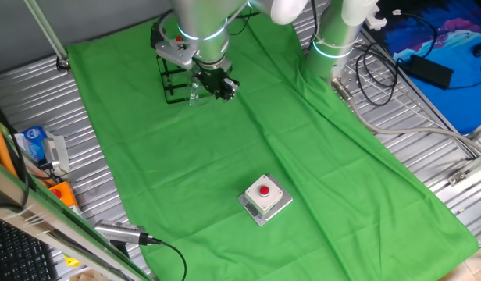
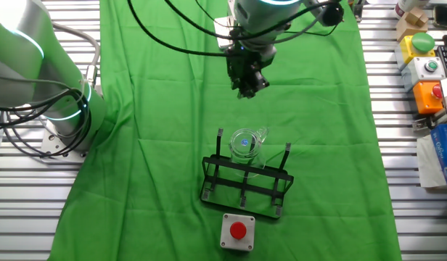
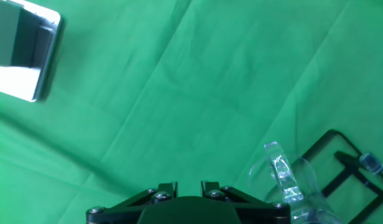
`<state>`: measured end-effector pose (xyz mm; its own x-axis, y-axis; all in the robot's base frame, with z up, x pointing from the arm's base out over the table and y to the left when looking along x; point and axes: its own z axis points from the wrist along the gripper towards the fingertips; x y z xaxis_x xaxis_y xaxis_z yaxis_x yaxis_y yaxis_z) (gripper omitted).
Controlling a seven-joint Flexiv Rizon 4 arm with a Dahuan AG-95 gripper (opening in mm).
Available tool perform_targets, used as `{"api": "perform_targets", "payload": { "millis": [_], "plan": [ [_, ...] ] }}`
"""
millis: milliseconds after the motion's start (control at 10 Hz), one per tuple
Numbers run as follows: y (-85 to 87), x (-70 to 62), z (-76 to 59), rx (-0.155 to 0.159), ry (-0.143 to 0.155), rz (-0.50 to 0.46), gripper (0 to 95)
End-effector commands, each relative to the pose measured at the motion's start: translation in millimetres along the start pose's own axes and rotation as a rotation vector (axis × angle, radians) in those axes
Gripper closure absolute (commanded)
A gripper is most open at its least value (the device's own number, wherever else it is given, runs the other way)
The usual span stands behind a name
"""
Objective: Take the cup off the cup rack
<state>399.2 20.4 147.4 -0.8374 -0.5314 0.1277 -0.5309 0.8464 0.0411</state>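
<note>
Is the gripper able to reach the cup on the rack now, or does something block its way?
Probably yes. The gripper hangs close beside the cup, which sits on the cup rack; only bare green cloth shows between them.

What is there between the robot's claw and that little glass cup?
Nothing but bare green cloth. In the other fixed view, the gripper hangs apart from the cup, which sits on the cup rack.

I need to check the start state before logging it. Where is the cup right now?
In the other fixed view, the cup sits on the cup rack, at the rack's edge facing the gripper, which hangs apart from it; the red-button box lies on the rack's opposite side.
</note>
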Motion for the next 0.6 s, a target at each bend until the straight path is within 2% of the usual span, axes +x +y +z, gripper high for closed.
{"api": "perform_targets", "payload": {
  "millis": [100, 500, 600],
  "plan": [
    [-0.1, -1.1, 1.3, 0.006, -0.002, -0.032, 76.0],
    [0.2, -1.1, 1.0, 0.01, -0.004, -0.062, 76.0],
    [0.2, -1.1, 1.0, 0.016, -0.013, -0.089, 76.0]
  ]
}}
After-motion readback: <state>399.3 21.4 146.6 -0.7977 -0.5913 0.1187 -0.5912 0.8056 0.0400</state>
